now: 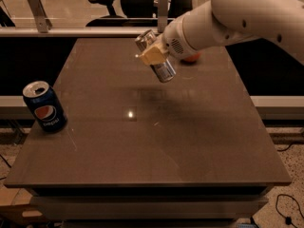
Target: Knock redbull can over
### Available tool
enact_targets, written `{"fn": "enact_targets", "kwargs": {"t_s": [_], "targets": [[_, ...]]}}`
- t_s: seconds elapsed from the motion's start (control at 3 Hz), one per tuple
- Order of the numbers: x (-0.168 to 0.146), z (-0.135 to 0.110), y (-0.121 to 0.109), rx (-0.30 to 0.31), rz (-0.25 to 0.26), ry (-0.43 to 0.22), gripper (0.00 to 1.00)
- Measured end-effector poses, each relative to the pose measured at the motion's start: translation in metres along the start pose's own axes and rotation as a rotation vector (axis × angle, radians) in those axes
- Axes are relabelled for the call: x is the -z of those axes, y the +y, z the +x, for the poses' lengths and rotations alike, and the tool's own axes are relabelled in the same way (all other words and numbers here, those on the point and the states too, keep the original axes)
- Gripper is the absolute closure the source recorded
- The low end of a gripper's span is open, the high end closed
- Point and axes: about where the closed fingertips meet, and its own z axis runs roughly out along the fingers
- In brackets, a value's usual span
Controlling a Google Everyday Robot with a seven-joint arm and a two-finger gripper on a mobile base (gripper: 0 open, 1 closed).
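Note:
The redbull can [164,70], slim and silver-grey, is tilted with its top [144,37] toward the upper left, near the table's far middle. My gripper [153,54] is around its upper half, with a tan finger pad [151,56] across the can's front. The can seems to be off the table top, with a shadow below it. The large white arm [237,18] reaches in from the upper right.
A dark-blue Pepsi can [44,106] stands upright near the left edge of the dark table [156,141]. A small orange object [192,58] shows behind the arm at the far side. Office chairs and a rail stand beyond the far edge.

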Motion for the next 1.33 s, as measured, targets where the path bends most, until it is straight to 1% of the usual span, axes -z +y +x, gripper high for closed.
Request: {"fn": "enact_targets", "kwargs": {"t_s": [0.33, 0.67, 1.0, 1.33], "targets": [[-0.004, 0.002, 0.001, 0.014, 0.004, 0.101, 1.00], [-0.008, 0.011, 0.001, 0.018, 0.016, 0.199, 1.00], [-0.007, 0.031, 0.002, 0.003, 0.041, 0.290, 1.00], [-0.001, 0.049, 0.001, -0.020, 0.068, 0.349, 1.00]]}}
